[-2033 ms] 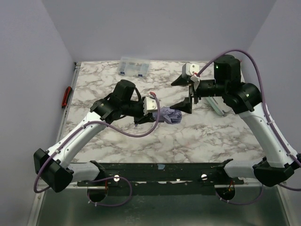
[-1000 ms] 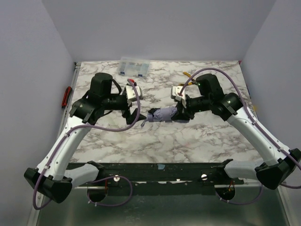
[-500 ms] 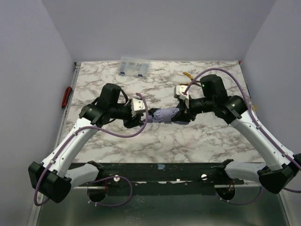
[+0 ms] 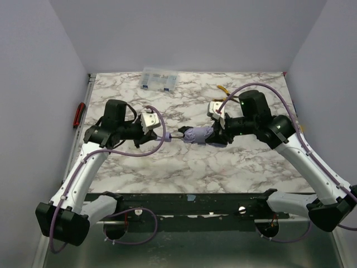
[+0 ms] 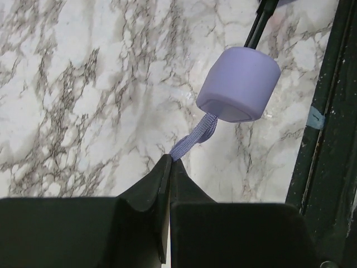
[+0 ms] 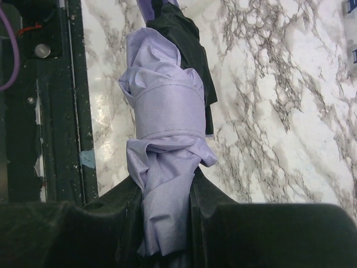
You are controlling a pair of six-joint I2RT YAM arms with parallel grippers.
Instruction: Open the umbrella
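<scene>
The umbrella [image 4: 199, 135] hangs level above the marble table, between my two arms. Its folded lavender canopy [image 6: 165, 106] still has the closure strap [image 6: 169, 118] wrapped round it, with black lining showing at the far end. My right gripper [image 6: 164, 187] is shut on the canopy's bunched end. A short stretch of black shaft [image 4: 178, 135] shows between the canopy and the small lavender handle [image 5: 239, 84]. My left gripper [image 5: 170, 162] is shut on the woven cord loop [image 5: 193, 137] that hangs from the handle.
A clear compartment box [image 4: 160, 79] stands at the table's far edge. Yellow-handled pliers [image 4: 222, 89] lie at the back right, behind my right arm. A red tool [image 4: 80, 114] sits off the left edge. A black rail [image 4: 189, 204] runs along the near edge.
My left gripper shut on the handle's cord loop and drew back to the left. The handle has come away from the canopy, baring a bit of shaft. The right gripper kept its hold.
</scene>
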